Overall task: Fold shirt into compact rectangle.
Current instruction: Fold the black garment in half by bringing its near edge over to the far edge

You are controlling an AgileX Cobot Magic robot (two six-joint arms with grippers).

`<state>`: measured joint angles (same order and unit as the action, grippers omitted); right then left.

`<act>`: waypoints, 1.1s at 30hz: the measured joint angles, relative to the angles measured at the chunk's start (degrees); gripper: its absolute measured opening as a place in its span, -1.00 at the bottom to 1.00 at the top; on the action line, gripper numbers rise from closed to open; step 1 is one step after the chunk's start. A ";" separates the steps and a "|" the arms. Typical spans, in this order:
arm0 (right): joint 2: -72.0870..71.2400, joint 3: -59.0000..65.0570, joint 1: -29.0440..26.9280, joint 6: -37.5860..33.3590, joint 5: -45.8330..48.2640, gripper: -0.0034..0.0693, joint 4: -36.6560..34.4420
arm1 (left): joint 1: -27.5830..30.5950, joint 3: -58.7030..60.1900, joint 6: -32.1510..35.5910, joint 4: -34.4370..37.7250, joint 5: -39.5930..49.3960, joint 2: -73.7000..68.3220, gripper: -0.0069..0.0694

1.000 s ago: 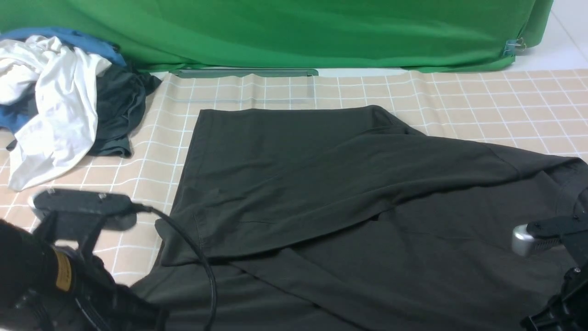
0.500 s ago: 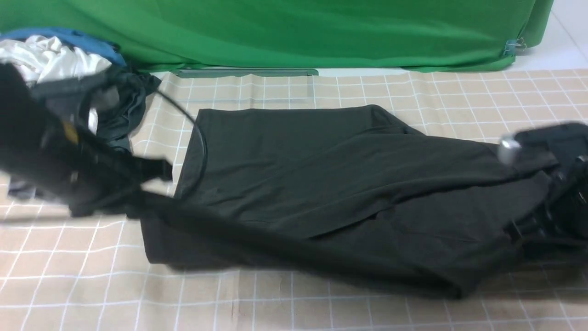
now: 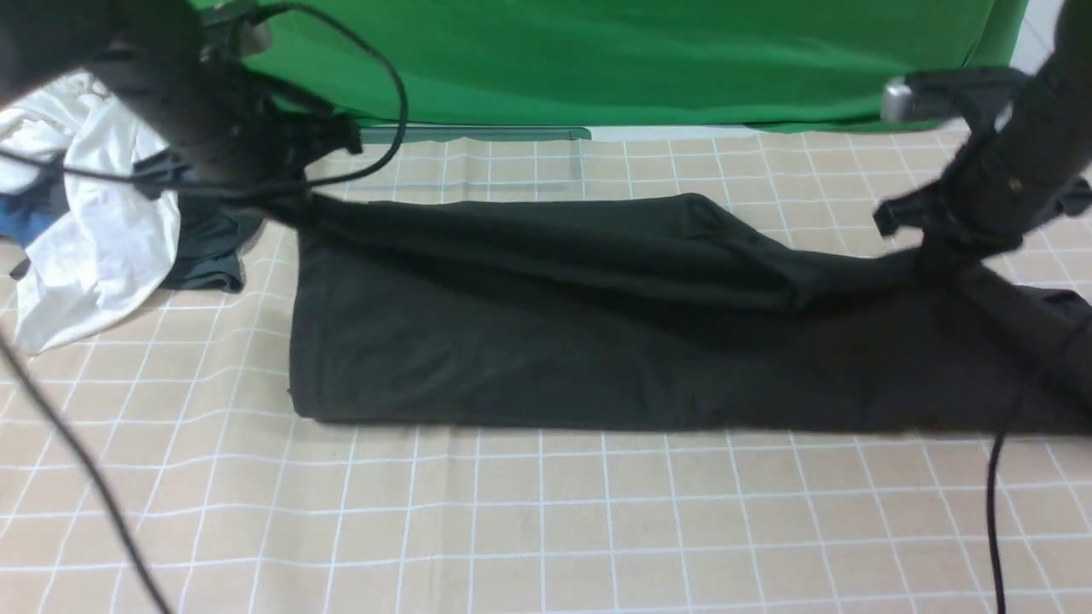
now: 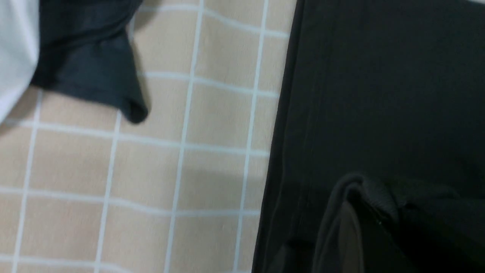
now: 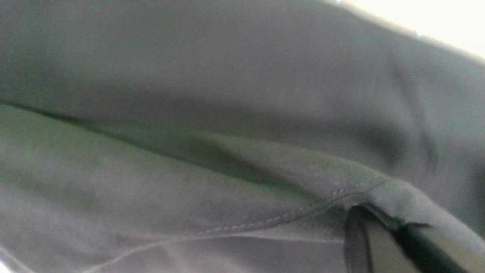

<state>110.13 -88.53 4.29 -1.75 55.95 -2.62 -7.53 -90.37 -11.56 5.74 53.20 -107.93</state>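
Note:
The black shirt (image 3: pixel 554 341) lies as a long band across the checked table, its near part doubled over toward the back. My left gripper (image 3: pixel 290 203) is shut on the shirt's edge at the far left corner, held well above the table. My right gripper (image 3: pixel 938 256) is shut on a raised ridge of the shirt at the right. In the left wrist view the shirt (image 4: pixel 360 94) fills the right side and a fold of it is pinched at my left gripper (image 4: pixel 363 206). The right wrist view is filled by the shirt (image 5: pixel 189 94), with a stitched hem clamped in my right gripper (image 5: pixel 373 222).
A clothes pile sits at the far left: a white garment (image 3: pixel 94 213), a smaller dark grey garment (image 3: pixel 209 247) and blue cloth (image 3: pixel 17 223). The dark grey garment (image 4: pixel 87 64) lies close to the shirt's left edge. A green backdrop (image 3: pixel 597 60) closes the back. Black cables (image 3: pixel 85 477) hang across the near left and right.
Both arms have risen from the near edge and swung toward the back, carrying the shirt's near edge with them. The shirt has doubled over itself, and the near tablecloth is now uncovered.

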 joint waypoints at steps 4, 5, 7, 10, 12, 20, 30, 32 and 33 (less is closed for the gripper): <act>8.59 -9.04 0.00 -0.01 -0.46 -0.61 0.06 | 0.04 -8.09 0.11 -0.72 0.79 -8.54 -0.73; 10.06 -10.83 0.00 -0.01 -0.39 -0.51 0.32 | 0.04 -9.32 0.11 -0.90 1.00 -10.02 -0.73; 11.82 -13.86 0.00 0.47 0.90 -0.24 0.64 | 0.06 -11.03 0.11 -1.02 1.22 -12.17 -0.73; 12.36 -17.21 0.17 0.65 5.31 0.08 -0.34 | 0.06 -12.86 0.11 -0.84 1.42 -13.97 -0.73; 11.94 -18.56 0.78 0.09 8.57 0.19 -2.78 | 0.06 -13.34 0.11 -0.51 1.42 -14.41 -0.73; 13.17 -19.10 7.25 -4.00 8.25 0.26 -8.63 | 0.06 -13.73 0.17 -0.38 3.19 -14.40 -0.73; 18.63 -19.10 8.74 -0.44 1.11 0.17 -8.67 | 0.06 -13.77 0.17 -0.68 3.53 -14.40 -0.73; 18.75 -19.10 8.74 -0.37 -0.26 -0.14 -8.67 | 0.06 -13.77 0.17 -0.68 3.53 -14.40 -0.73; 18.75 -19.15 8.74 -0.61 -0.96 -0.36 -8.67 | 0.06 -13.77 0.17 -0.68 3.53 -14.40 -0.73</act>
<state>128.88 -107.68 13.03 -2.36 54.99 -11.29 -7.47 -104.14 -11.39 5.06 56.73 -122.33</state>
